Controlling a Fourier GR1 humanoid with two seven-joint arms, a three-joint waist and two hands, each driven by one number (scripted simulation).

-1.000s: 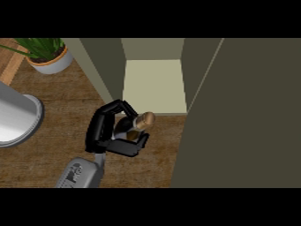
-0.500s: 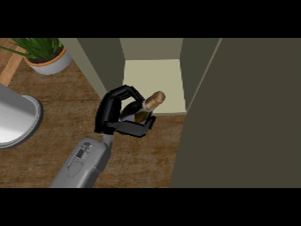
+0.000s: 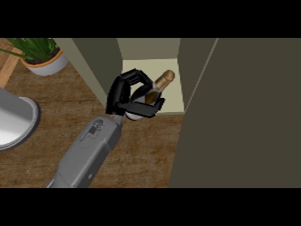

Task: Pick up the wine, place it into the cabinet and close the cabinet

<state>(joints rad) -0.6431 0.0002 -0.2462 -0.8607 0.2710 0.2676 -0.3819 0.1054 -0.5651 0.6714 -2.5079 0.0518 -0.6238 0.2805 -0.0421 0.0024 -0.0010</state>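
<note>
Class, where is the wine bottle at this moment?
The wine bottle sits mid head view, tilted in the left hand, its neck over the cabinet floor, just left of the open door.

Potted plant (image 3: 40, 56), grey cylinder (image 3: 6, 121), wooden counter (image 3: 146, 150).

Only one camera, up at the head, aimed steeply down at the tabletop (image 3: 146, 154) from fairly close. Forearm (image 3: 91, 150) comes in from the bottom edge; cabinet (image 3: 244, 110) fills the right side.
</note>
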